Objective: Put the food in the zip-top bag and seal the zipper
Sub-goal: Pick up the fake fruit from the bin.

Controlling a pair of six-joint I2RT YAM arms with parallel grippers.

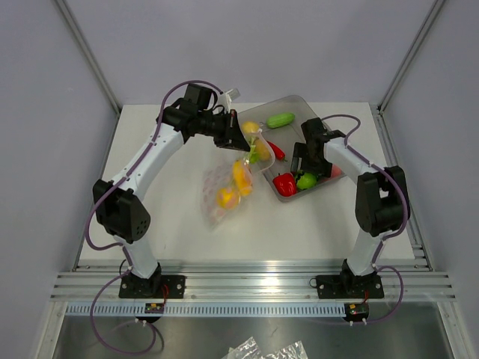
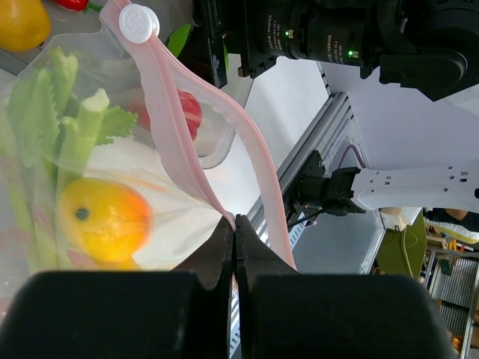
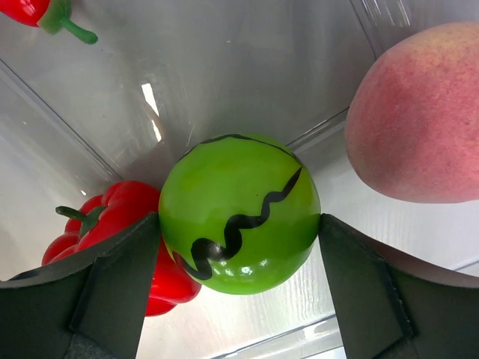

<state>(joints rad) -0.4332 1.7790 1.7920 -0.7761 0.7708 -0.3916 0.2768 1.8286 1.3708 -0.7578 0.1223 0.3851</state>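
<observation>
- While your left arm arcs from its base out along the left of the counter (image 1: 161, 217) and bends back toward the middle, the left fingers (image 2: 230, 243) are closed flat on the zipper (image 2: 251, 149), pinching that pink strip of the zip-top bag (image 1: 213, 196).
- The bag trails from the pinch toward you, just left of the grey tray (image 1: 299, 103). An orange-yellow fruit (image 2: 101, 217) and a celery stalk (image 2: 60, 112) are inside.
- A white slider (image 2: 138, 21) sits at the zipper's far end.
- Your right arm rises from its base, folds at the elbow and reaches down into the tray. The right fingers (image 1: 303, 170) stand wide apart, their edges right beside the green striped ball (image 3: 239, 213) on the tray floor.
- A red pepper (image 3: 112, 239) touches that ball, a pink peach (image 3: 419, 112) lies near, and a red chili (image 1: 275, 149) and a green oblong vegetable (image 1: 281, 120) lie farther back.
- The counter is white, pale grey walls (image 1: 262, 45) enclose it, and an aluminium rail (image 1: 239, 288) carries both bases.
</observation>
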